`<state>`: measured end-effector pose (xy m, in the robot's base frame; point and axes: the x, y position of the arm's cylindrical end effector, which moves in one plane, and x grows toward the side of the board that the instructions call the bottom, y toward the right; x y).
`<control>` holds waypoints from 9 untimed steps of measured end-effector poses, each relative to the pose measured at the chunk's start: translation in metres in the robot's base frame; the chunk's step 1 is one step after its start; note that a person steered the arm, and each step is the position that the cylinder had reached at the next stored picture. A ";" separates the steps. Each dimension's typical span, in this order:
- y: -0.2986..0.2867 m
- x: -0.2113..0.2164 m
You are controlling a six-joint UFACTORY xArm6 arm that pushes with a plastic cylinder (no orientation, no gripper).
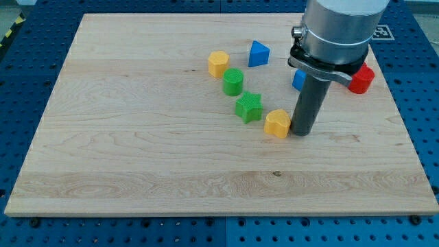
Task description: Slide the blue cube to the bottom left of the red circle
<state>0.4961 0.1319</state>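
The blue cube (298,79) lies at the view's upper right, mostly hidden behind my rod. The red circle (361,79) lies to its right, partly hidden by the arm's body. My tip (302,132) rests on the board below the blue cube, just right of a yellow heart-shaped block (277,123) and close to touching it.
A blue triangle block (258,53), a yellow hexagon block (218,63), a green round block (233,81) and a green star block (248,108) lie left of the tip. The wooden board (137,137) sits on a blue perforated table.
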 end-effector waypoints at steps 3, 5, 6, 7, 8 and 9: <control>0.083 -0.017; 0.075 -0.072; 0.047 -0.106; 0.061 -0.126; 0.047 -0.131; 0.029 -0.132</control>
<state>0.3639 0.1611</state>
